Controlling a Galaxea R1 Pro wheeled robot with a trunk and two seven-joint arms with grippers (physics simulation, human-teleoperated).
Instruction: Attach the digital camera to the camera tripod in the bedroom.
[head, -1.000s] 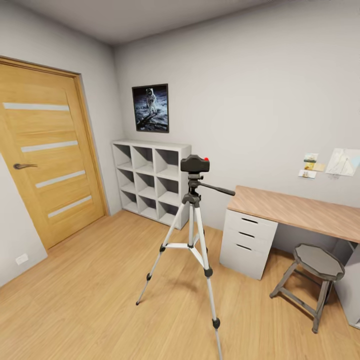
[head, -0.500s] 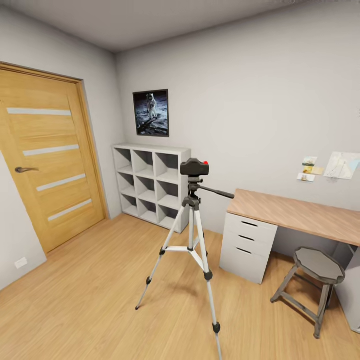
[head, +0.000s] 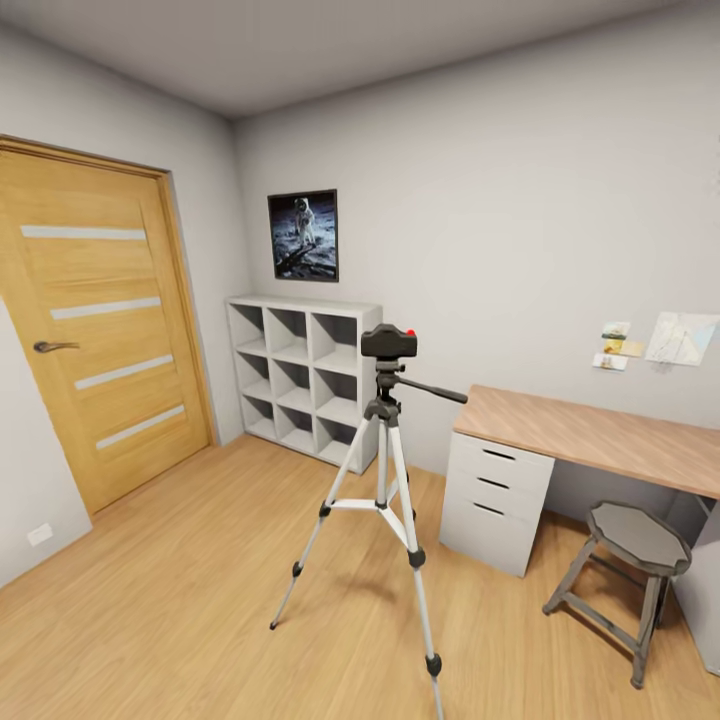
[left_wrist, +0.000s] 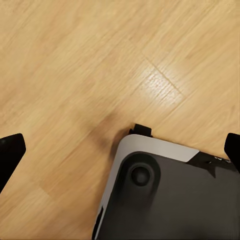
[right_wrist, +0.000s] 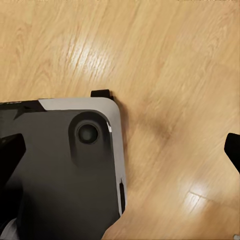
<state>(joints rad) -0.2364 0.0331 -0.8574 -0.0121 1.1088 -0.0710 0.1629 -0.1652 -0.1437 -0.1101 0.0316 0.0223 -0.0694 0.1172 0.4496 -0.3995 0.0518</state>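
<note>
Digital camera (head: 389, 342) sits mounted on the head of the camera tripod (head: 383, 470), which stands on the wood floor (head: 180, 600) mid-room. From my head view, left to right: wooden door (head: 95, 330), white cube shelf (head: 300, 368) under a framed astronaut picture (head: 303, 236), the tripod, the desk (head: 590, 432), a grey stool (head: 632, 545). My left gripper (left_wrist: 120, 150) hangs open over the floor beside my base (left_wrist: 170, 195), fingers wide apart, holding nothing. My right gripper (right_wrist: 125, 150) is likewise spread and empty.
</note>
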